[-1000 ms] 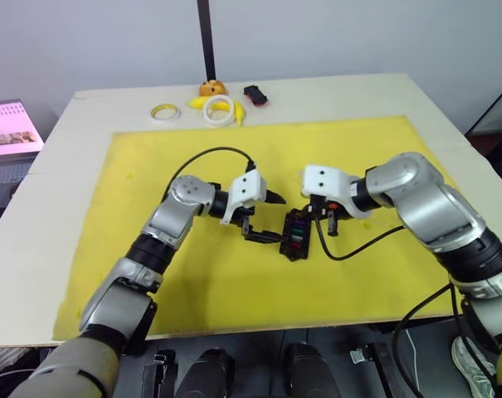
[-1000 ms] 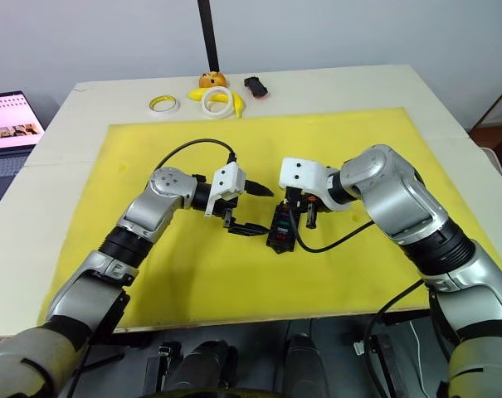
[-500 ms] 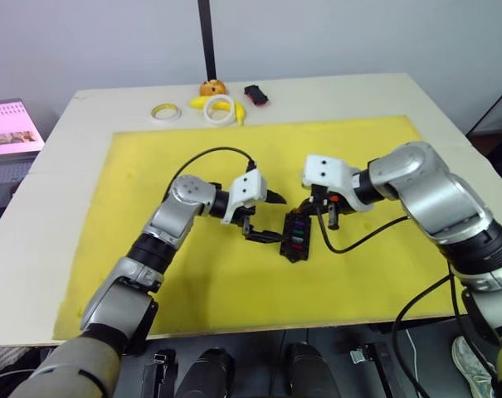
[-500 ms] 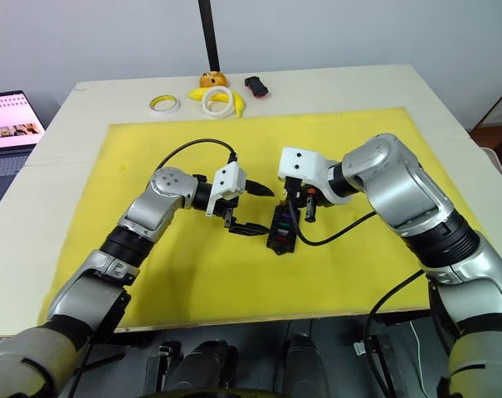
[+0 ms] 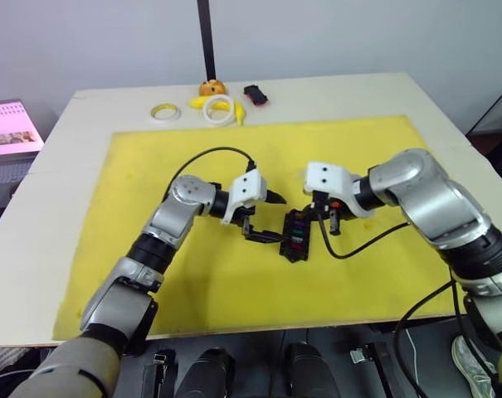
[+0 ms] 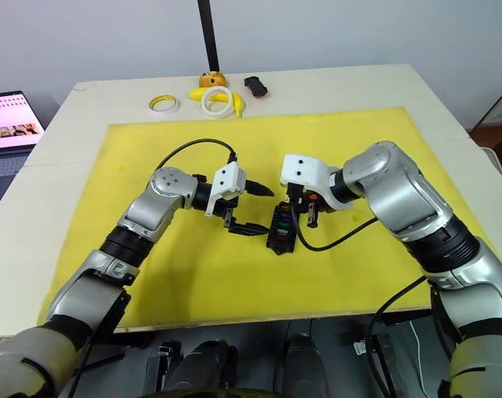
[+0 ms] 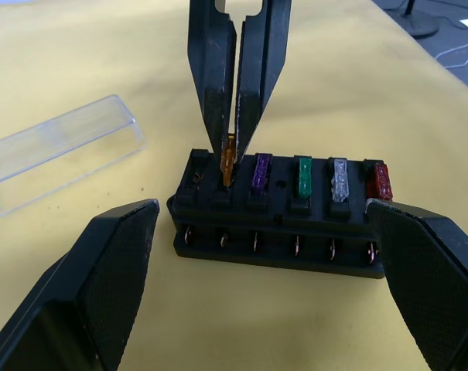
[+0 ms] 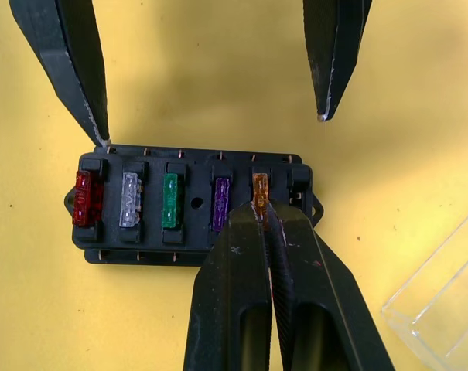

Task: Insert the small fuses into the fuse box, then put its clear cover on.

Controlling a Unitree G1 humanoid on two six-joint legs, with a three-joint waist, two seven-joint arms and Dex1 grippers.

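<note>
The black fuse box [image 8: 195, 205] lies on the yellow mat [image 5: 151, 166]. Red [image 8: 83, 199], grey [image 8: 130, 199], teal [image 8: 169, 200] and purple [image 8: 220, 204] small fuses sit in one row of its slots. My right gripper [image 8: 261, 212] is shut on an orange fuse [image 7: 228, 161], held upright in the slot beside the purple one. My left gripper [image 7: 261, 212] is open wide, one finger near each end of the box. The clear cover [image 7: 59, 158] lies flat on the mat just beside the box.
At the table's far edge lie two tape rings [image 5: 164, 111] [image 5: 220, 109], a banana [image 5: 202, 102], an orange object [image 5: 212, 86] and a black-and-red object [image 5: 255, 94]. A laptop [image 5: 10, 128] stands off the table's left side. Cables trail from both wrists.
My right arm hardly moved, its gripper staying at the fuse box. The left arm has not moved.
</note>
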